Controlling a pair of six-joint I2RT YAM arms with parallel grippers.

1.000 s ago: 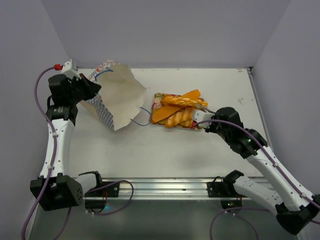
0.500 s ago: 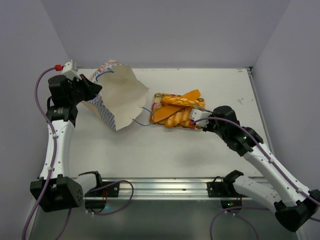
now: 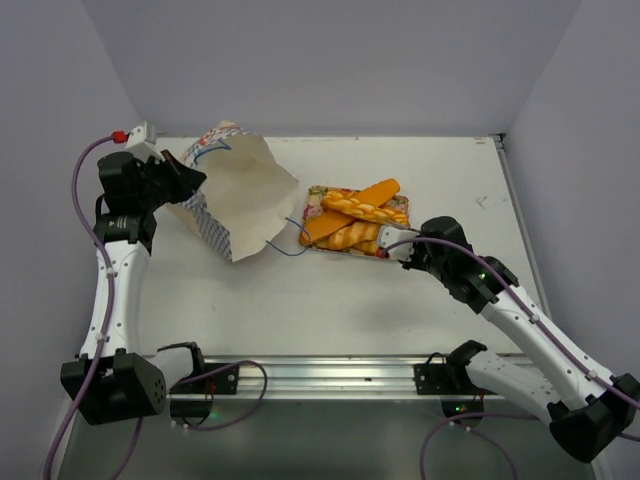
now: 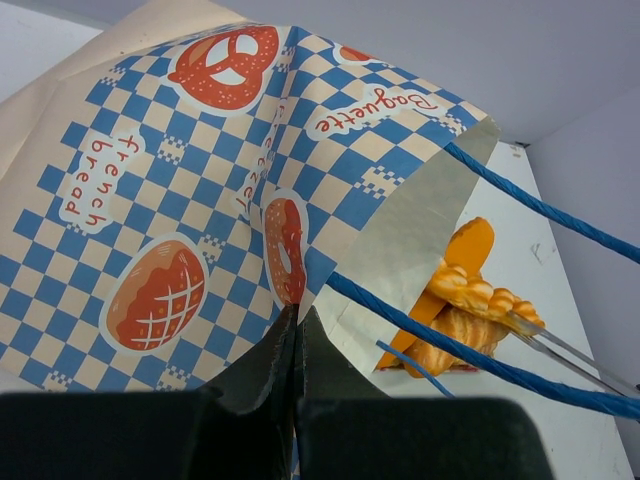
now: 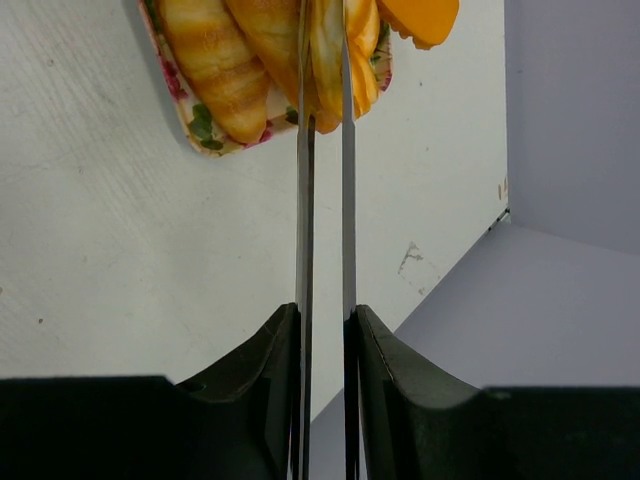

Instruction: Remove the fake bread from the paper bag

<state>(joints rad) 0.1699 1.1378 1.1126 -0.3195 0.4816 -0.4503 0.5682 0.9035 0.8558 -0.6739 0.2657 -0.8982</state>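
Note:
The paper bag [image 3: 245, 195] lies tilted at the back left, its mouth facing the tray; its blue-checked side [image 4: 200, 180] fills the left wrist view. My left gripper [image 3: 188, 180] [image 4: 297, 315] is shut on the bag's edge. The fake bread [image 3: 355, 215] [image 4: 465, 300], braided loaves and flat orange sticks, is piled on a floral tray [image 3: 316, 196] [image 5: 195, 125]. My right gripper [image 3: 397, 247] [image 5: 325, 315] is shut on long metal tongs [image 5: 304, 200] [image 4: 560, 347]. The tongs' blades reach into the pile with a loaf [image 5: 328, 60] between them.
Blue cord handles [image 4: 520, 200] [image 3: 290, 235] trail from the bag's mouth toward the tray. Grey walls close in the table at the back and both sides. A metal rail [image 3: 330, 375] runs along the near edge between the arm bases.
My right arm has shifted a little left and toward the near edge, tongs still in the bread pile. The left gripper has nudged the bag slightly to the right.

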